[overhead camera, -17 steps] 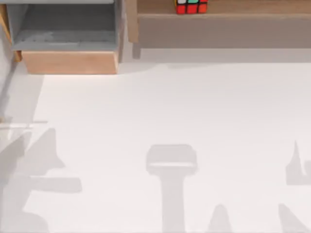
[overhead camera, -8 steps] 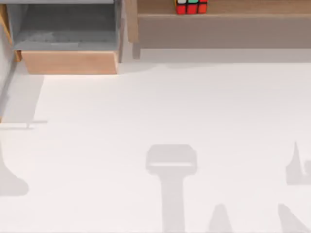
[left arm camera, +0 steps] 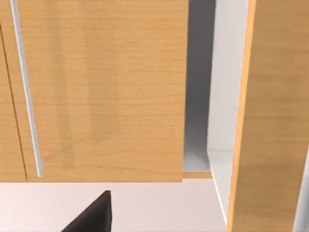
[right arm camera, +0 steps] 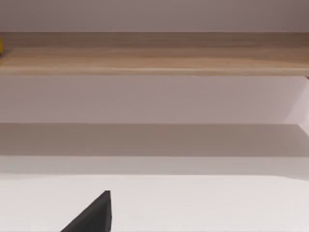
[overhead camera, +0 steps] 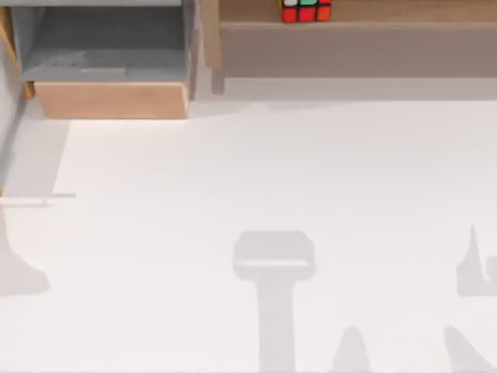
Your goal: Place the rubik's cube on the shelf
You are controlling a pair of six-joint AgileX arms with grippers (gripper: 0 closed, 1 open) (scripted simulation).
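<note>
Since the earlier frames, note that only arm shadows on the counter [overhead camera: 233,171] shifted at the left edge. Farther back, the rubik's cube [overhead camera: 306,10] rests on the shelf [overhead camera: 365,27]; judge placement complete, no move needed. Claw state: cannot tell.

A white worktop [overhead camera: 272,171] carried grey shadows along its near side. At its far left corner stood a wooden box [overhead camera: 109,62] with a grey interior. In the left wrist view, a light wooden panel [left arm camera: 106,87] bore a thin metal handle [left arm camera: 26,92].
</note>
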